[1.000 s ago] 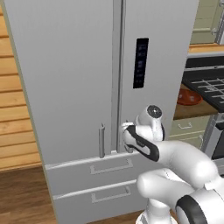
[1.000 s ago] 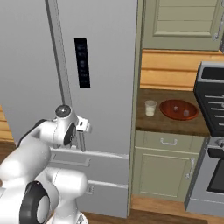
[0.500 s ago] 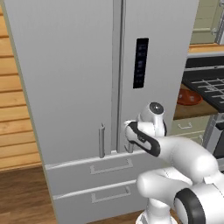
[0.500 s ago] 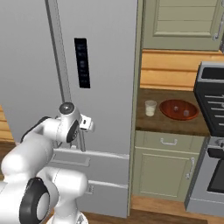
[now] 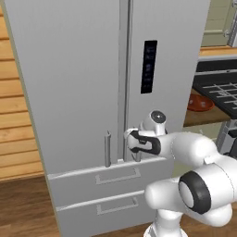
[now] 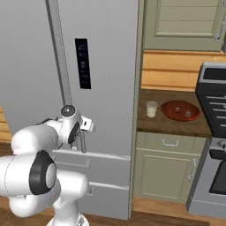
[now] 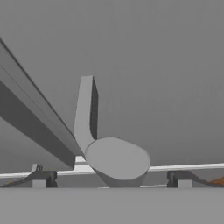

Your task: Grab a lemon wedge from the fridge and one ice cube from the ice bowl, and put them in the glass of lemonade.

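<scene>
The grey fridge (image 5: 83,69) stands with both doors shut, so the lemon wedge is hidden. My gripper (image 5: 134,141) is open at the top end of the right door's handle (image 6: 82,143). In the hand view the handle (image 7: 85,113) rises between my gripper (image 7: 111,179) tips, its round end close to the camera, with no contact that I can make out. The glass of lemonade (image 6: 152,109) stands on the counter right of the fridge (image 6: 106,66). The reddish ice bowl (image 6: 180,110) sits just beside the glass, also seen as the bowl (image 5: 200,102) in the left base view.
The left door's handle (image 5: 107,148) hangs a short way left of my hand. Two fridge drawers (image 5: 115,178) lie below the doors. A dark stove (image 6: 216,106) stands right of the counter, with pale green cabinets (image 6: 165,170) under it.
My hand has edged a little closer to the right door's handle. The jaws have stayed open and the fridge doors have stayed shut.
</scene>
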